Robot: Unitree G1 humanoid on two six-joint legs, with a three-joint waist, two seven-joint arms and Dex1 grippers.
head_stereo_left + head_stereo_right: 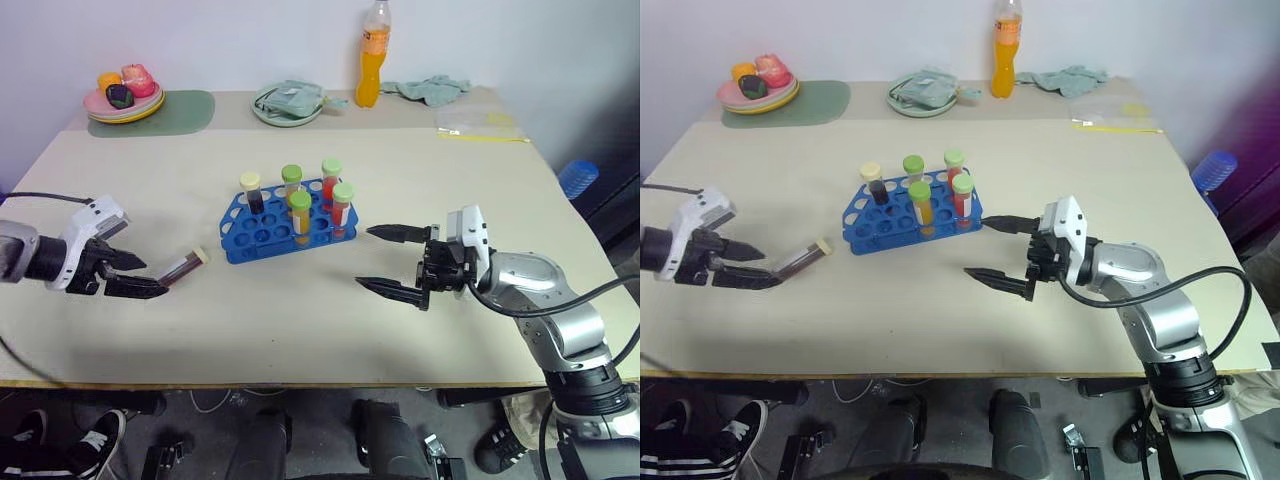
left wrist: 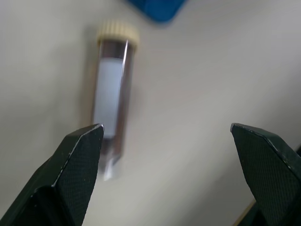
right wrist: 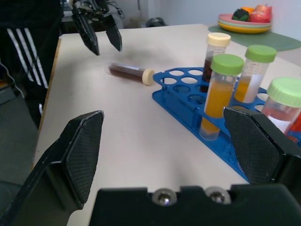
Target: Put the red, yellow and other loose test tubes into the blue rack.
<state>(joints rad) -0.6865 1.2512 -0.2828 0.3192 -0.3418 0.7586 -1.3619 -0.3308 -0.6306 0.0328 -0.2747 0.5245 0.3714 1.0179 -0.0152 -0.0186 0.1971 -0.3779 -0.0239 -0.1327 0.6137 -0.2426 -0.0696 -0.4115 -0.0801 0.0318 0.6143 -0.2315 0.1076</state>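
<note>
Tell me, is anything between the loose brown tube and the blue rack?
No. In the left eye view, only bare table separates the loose brown tube from the blue rack; its cream cap points toward the rack.

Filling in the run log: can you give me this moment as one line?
rack: five tubes upright | loose tube: lying on table | left pincer: open beside it | right pincer: open, empty

Lighting even, diffuse, bright; table [image 1: 300, 330] shows only soft, short shadows under the blue rack [image 1: 275, 228]. No strong glare. Head views sharp. Left wrist view soft: loose tube [image 2: 112, 94] blurred, close fingers [image 2: 70, 165] clearer. Right wrist view sharp nearby, background slightly soft.
</note>
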